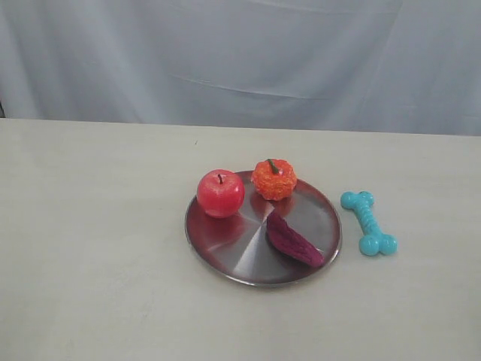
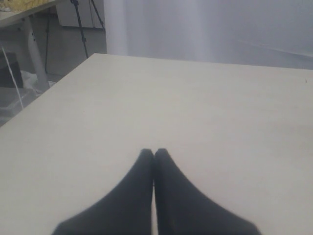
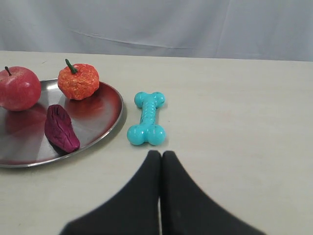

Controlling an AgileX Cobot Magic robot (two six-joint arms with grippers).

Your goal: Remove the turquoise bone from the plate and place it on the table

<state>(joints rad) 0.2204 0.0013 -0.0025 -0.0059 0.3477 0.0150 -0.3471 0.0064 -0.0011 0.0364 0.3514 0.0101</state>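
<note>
The turquoise bone (image 1: 368, 223) lies flat on the cream table (image 1: 98, 248), just right of the steel plate (image 1: 225, 248) and clear of its rim. In the right wrist view the bone (image 3: 146, 118) rests a short way ahead of my right gripper (image 3: 161, 154), which is shut and holds nothing. The plate (image 3: 19, 147) shows beside it there. My left gripper (image 2: 154, 152) is shut and empty over bare table (image 2: 195, 107). Neither gripper appears in the exterior view.
On the plate sit a red apple (image 1: 220, 192), a small orange pumpkin (image 1: 273, 179) and a dark purple sweet potato (image 1: 293, 239). A pale curtain (image 1: 240, 53) hangs behind the table. In the left wrist view the table's edge (image 2: 44, 95) drops off, with stands beyond.
</note>
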